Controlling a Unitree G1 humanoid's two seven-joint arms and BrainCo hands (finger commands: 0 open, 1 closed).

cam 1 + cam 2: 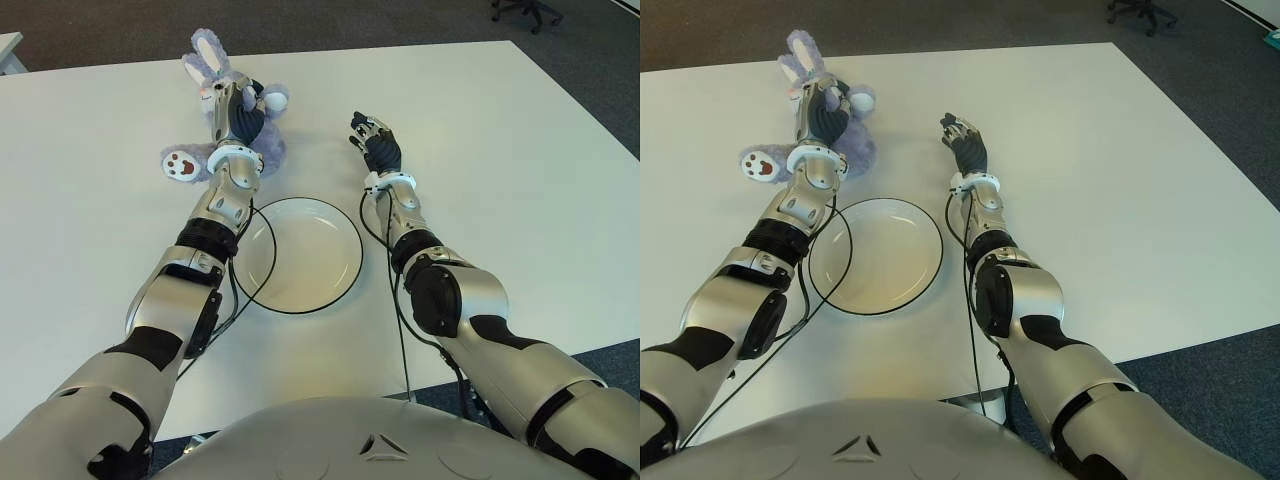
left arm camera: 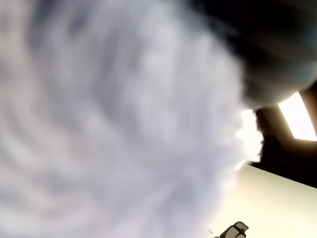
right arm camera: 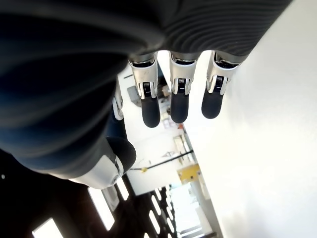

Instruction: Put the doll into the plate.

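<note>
A purple plush bunny doll (image 1: pixel 268 150) lies on the white table (image 1: pixel 500 150) at the back left, its paw-print foot (image 1: pixel 183 165) pointing left. My left hand (image 1: pixel 236 108) lies over the doll's body, fingers curled around it near the head. Grey-purple fur (image 2: pixel 114 124) fills the left wrist view and hides the fingers. The white plate (image 1: pixel 300 260) with a dark rim stands empty on the table, just in front of the doll. My right hand (image 1: pixel 372 135) shows to the right of the doll, beyond the plate, its fingers (image 3: pixel 179 106) relaxed and holding nothing.
Black cables (image 1: pixel 398 300) run along both forearms and cross the plate's near-left rim. The table's right edge (image 1: pixel 585 100) drops to dark carpet. An office chair base (image 1: pixel 525 12) stands beyond the far right corner.
</note>
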